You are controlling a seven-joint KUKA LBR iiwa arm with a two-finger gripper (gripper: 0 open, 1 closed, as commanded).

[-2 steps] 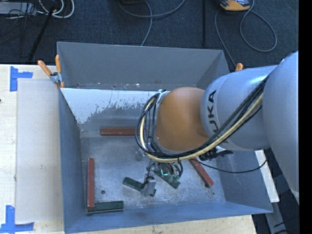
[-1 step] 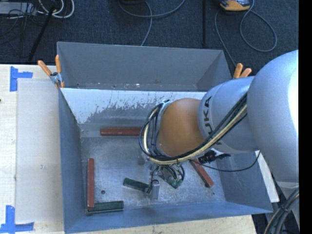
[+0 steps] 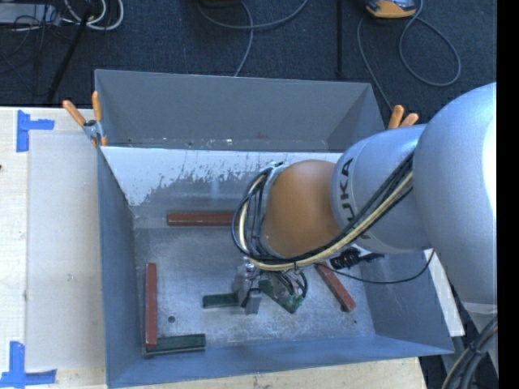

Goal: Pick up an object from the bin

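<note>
Camera overhead, slightly oblique, bin (image 3: 235,112) close below

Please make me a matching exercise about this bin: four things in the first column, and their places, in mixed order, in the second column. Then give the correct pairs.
Column one
1. red-brown flat bar running left to right
2. red-brown flat bar running front to back
3. red-brown flat bar lying slantwise
4. two-finger gripper

Column two
a. on the right, partly under the arm
b. mid-floor, at the end of a small dark flat bar
c. along the left wall
d. at the foot of the back wall

Pairs: 1-d, 2-c, 3-a, 4-b.
</note>
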